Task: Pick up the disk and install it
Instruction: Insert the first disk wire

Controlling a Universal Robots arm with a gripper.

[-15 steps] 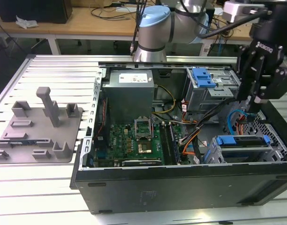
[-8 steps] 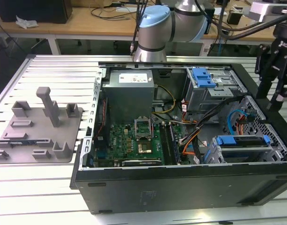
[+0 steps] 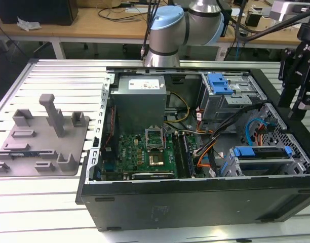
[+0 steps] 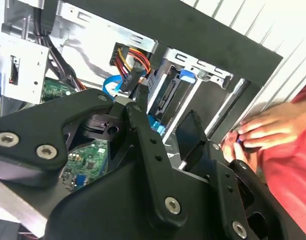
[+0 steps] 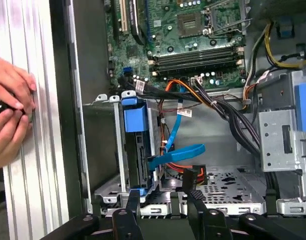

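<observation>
The disk (image 3: 261,152), a drive in a bright blue carrier, sits in the metal drive cage at the near corner of the open computer case, on the exterior view's right. In the first wrist view the disk (image 5: 135,145) stands edge-on in that cage, its blue handle facing the camera. My gripper (image 3: 297,112) hangs above the case's edge on the exterior view's right, apart from the disk. Its black fingers (image 5: 134,200) are spread, and the gripper (image 5: 164,197) is open with nothing between them. The second wrist view shows the gripper (image 4: 168,111) over the cage and the disk (image 4: 169,97).
A person's hands (image 5: 8,115) hold something small on the slatted table beside the case; both hands are well away from the gripper. Inside the case are a grey power supply (image 3: 140,98), a motherboard (image 3: 145,152), cables and a blue latch (image 3: 219,83). A grey fixture plate (image 3: 38,147) lies on the exterior view's left.
</observation>
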